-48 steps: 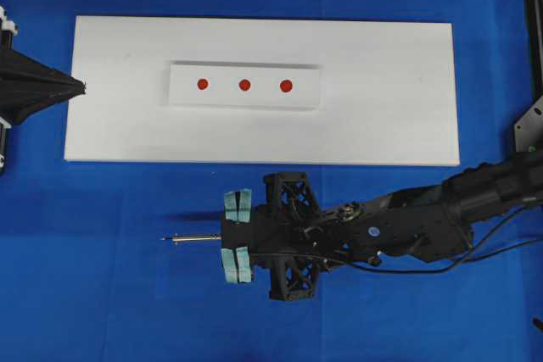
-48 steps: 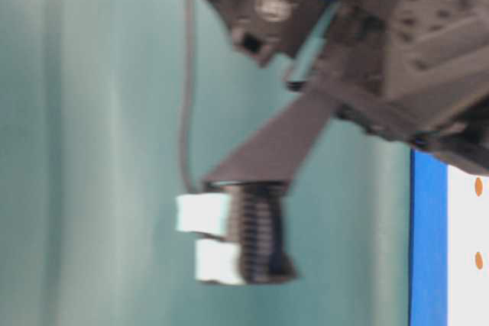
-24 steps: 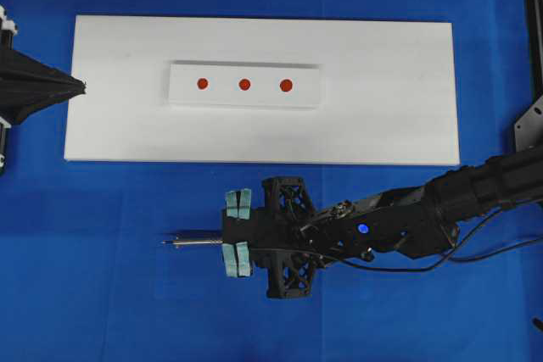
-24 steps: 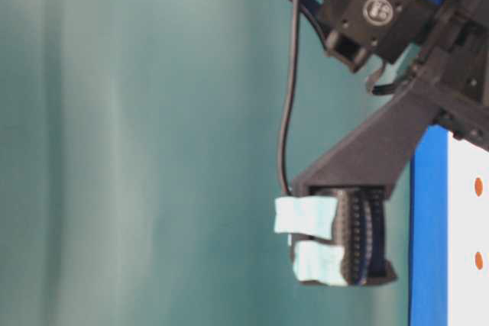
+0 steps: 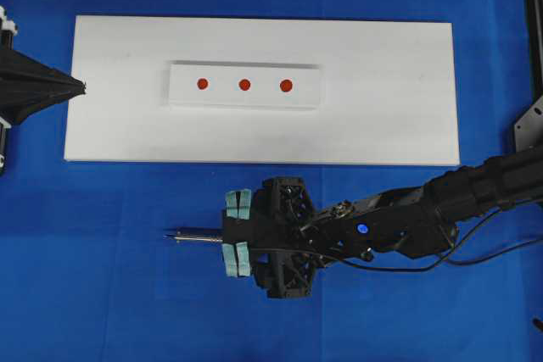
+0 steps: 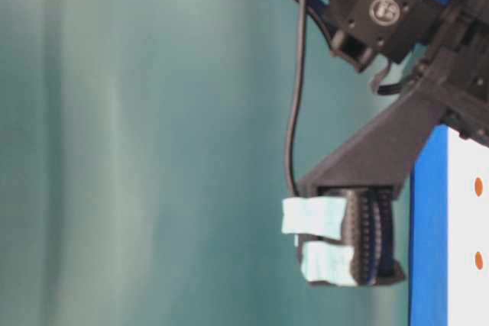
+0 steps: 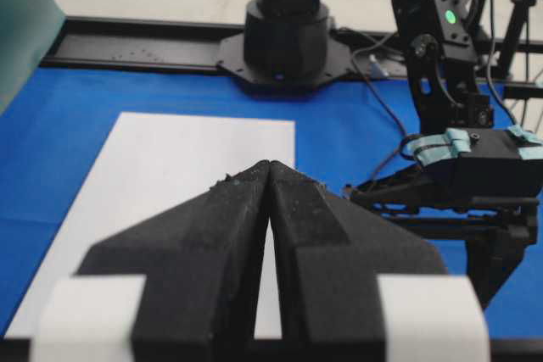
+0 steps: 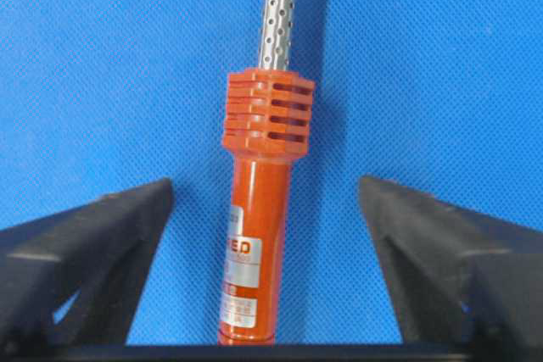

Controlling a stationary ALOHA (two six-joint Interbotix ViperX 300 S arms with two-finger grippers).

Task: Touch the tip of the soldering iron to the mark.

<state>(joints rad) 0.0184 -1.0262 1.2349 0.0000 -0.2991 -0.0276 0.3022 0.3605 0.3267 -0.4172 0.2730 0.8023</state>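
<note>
From overhead, a white board (image 5: 390, 99) lies on the blue cloth (image 5: 102, 294), with a raised white strip (image 5: 245, 85) bearing three red marks (image 5: 244, 85) in a row. The right gripper (image 5: 231, 245) reaches in from the right, well below the board's near edge, its taped fingers (image 5: 238, 205) pointing left. The iron (image 5: 197, 234) lies on the cloth under it, only its thin silver shaft showing, tip to the left and apart from the board. The left gripper (image 5: 82, 86) sits at the left edge, its tip just over the board's short end. The table-level view is turned on its side and blurred: the right gripper (image 6: 325, 242) shows its two taped pads and ribbed black fingers before a teal backdrop (image 6: 137, 143), with a black cord (image 6: 294, 97) hanging beside it; the iron is hidden here. In the left wrist view, the left gripper (image 7: 268, 171) has its black fingers pressed together with nothing between them, above the board (image 7: 187, 158); the right gripper (image 7: 475, 154) stands off to the right over the cloth. In the right wrist view, the right gripper's fingers (image 8: 102, 235) stand wide apart on either side of the iron (image 8: 259, 226), clear of its ribbed red-orange handle; the iron lies loose on the cloth, perforated shaft pointing away.
</note>
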